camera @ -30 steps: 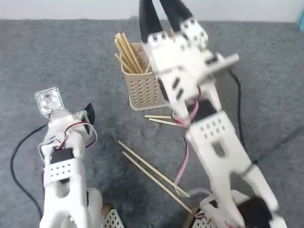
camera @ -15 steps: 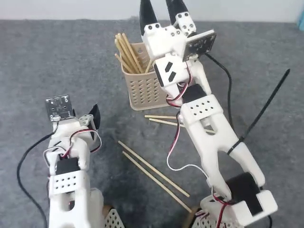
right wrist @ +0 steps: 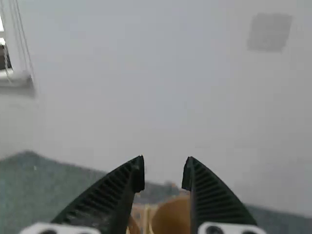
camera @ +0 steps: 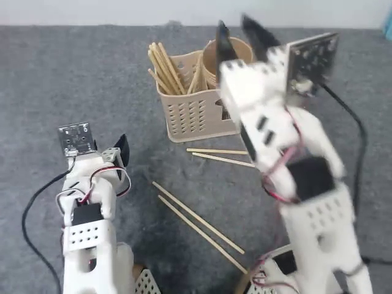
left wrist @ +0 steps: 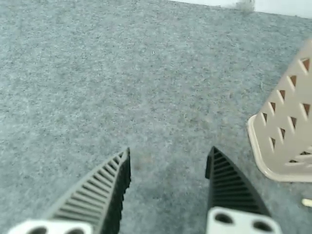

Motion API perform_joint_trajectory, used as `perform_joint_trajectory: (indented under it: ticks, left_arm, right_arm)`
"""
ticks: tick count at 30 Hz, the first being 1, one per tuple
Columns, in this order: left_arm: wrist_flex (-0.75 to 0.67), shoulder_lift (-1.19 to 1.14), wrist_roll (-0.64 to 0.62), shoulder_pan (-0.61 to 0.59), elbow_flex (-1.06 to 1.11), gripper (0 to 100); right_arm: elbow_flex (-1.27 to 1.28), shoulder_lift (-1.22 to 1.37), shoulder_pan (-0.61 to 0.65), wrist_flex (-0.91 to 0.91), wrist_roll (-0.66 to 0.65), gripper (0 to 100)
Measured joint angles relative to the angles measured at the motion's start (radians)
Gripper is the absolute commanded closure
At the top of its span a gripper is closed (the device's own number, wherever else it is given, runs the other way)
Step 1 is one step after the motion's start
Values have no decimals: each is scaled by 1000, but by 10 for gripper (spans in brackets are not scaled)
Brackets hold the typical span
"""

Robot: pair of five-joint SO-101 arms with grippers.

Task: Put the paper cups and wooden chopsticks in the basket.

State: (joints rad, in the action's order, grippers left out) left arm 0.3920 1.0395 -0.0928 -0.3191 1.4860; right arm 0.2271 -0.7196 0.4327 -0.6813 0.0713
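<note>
**Four loose chopsticks are waiting on the carpet; both grippers are gaping empty**

The right gripper [camera: 234, 24] is hanging at the upper centre of the high view, over the beige basket [camera: 193, 113]. Its jaws are standing a moderate way apart and gripping nothing. The left gripper [left wrist: 170, 150] is sitting low at the left of that view. Its jaws are spread wide and are likewise holding nothing, and it is pointing at bare grey carpet [camera: 92, 73].

The basket is already carrying a bundle of chopsticks [camera: 164, 66] leaning to its upper left and a stack of paper cups [camera: 209, 61] standing in its right half. Two chopsticks [camera: 211, 150] are lying side by side just below the basket. Two more [camera: 196, 215] are running diagonally toward the lower centre of the frame.

The sticks are probably behaving as light, stiff, thin rods, so they are likely sinking a little into the pile. A finger will have to press into the carpet to get under one. Pinching near the middle of the length is looking wisest, since a grip near one end risks letting the stick swing. Each pair is lying close enough that one closure may be catching both, and smooth wood may be slipping or rolling between the ribbed pads.
</note>
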Motion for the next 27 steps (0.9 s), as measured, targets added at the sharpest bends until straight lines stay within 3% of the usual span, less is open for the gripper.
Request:
perform_joint_trajectory:
  ticks: [5, 11, 17, 22, 27]
  left_arm:
    - [0, 0, 0, -2, 0, 764]
    - [0, 0, -18, -41, 0, 761]
    - [0, 0, -29, -46, 0, 761]
    - [37, 0, -35, -49, 0, 761]
    - [38, 0, -35, -49, 0, 761]
  right_arm:
    - [-31, -77, -94, -416, -63, 854]
    - [5, -81, -232, -637, -207, 854]
    - [227, 0, -350, -628, -322, 854]
    - [393, 144, -374, -488, -400, 851]
    - [408, 345, -373, -353, -591, 850]
